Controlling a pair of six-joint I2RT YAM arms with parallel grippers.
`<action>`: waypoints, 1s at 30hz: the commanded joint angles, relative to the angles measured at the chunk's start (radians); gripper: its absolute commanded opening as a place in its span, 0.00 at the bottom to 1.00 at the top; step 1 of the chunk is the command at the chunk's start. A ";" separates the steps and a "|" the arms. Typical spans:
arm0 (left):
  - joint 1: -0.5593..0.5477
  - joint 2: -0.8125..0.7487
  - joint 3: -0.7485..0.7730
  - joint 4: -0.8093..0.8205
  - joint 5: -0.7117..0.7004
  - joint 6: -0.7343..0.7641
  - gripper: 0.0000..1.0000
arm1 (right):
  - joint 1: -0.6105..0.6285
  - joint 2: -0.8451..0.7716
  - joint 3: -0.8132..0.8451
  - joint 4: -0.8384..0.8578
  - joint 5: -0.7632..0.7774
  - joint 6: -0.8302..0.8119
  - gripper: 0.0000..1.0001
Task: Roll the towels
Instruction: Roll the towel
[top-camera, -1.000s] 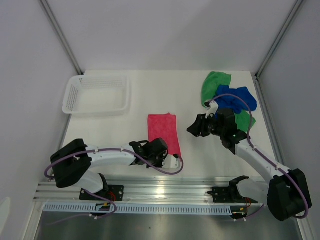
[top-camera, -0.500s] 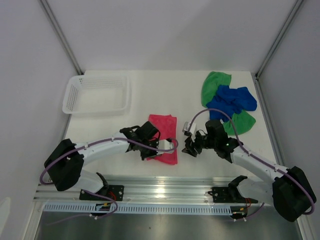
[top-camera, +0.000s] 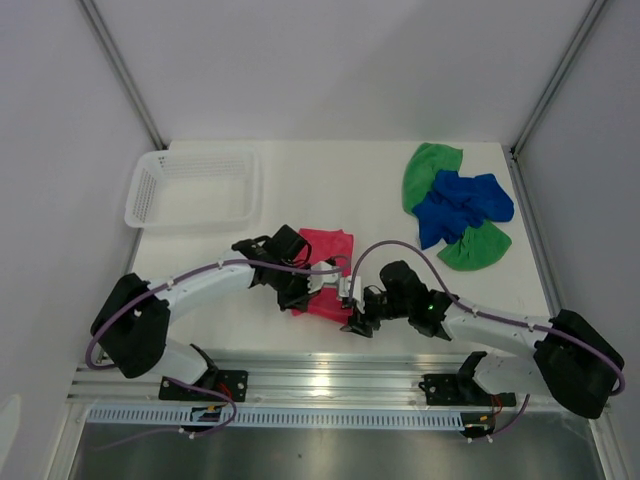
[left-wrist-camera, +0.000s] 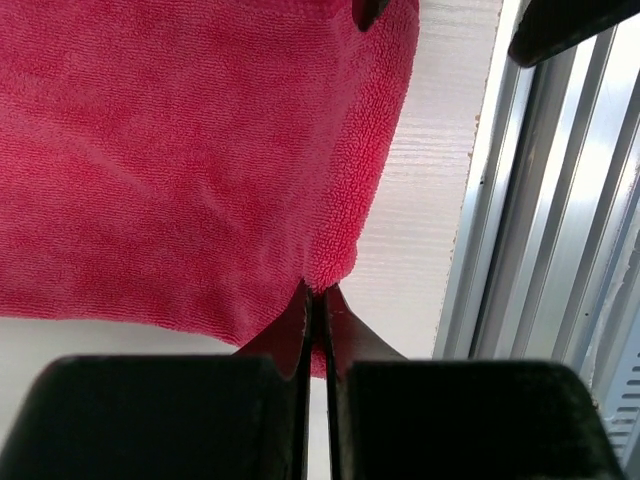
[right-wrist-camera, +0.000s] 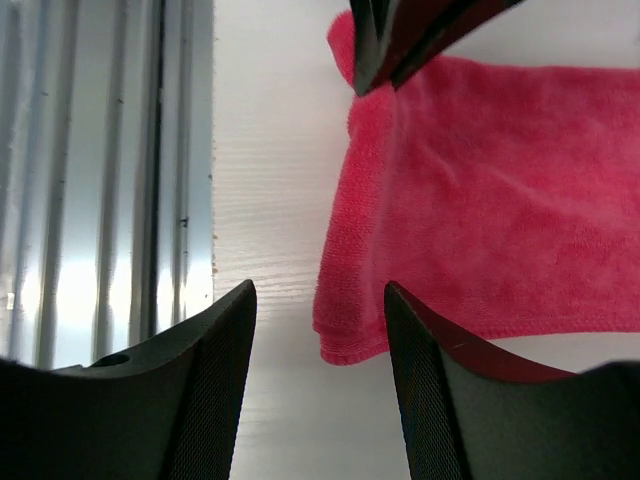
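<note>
Left wrist view settles one grip: the left gripper (left-wrist-camera: 315, 297) is clenched on the pink towel (left-wrist-camera: 150, 150), with a small peak of cloth caught between its tips at a corner close to the metal rail (left-wrist-camera: 530, 200). The right gripper (right-wrist-camera: 318, 300) stands released. Its jaws are spread wide on either side of the towel's other near corner and hold nothing (whether they touch the table (top-camera: 300, 180) I cannot tell). The towel, its gripped corner raised, otherwise lies on the table near the front edge, between the two arms.

A hold on each near corner looks chosen so that the whole near edge can be lifted and turned over evenly, starting the roll straight. The right jaws would need to close on their corner first.

The blue towel (top-camera: 460, 205) and the green towel (top-camera: 430, 165) lie heaped together at the far right, well apart from the arms. The white basket (top-camera: 150, 195) sits at the far left.
</note>
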 joint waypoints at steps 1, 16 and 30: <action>0.020 0.001 0.032 -0.014 0.069 0.000 0.01 | 0.024 0.050 -0.019 0.143 0.105 0.041 0.57; 0.058 0.001 0.033 -0.027 0.105 0.010 0.01 | 0.035 0.093 -0.100 0.291 0.197 0.212 0.57; 0.061 0.010 0.026 -0.022 0.106 0.033 0.01 | 0.115 0.083 -0.179 0.481 0.295 0.225 0.58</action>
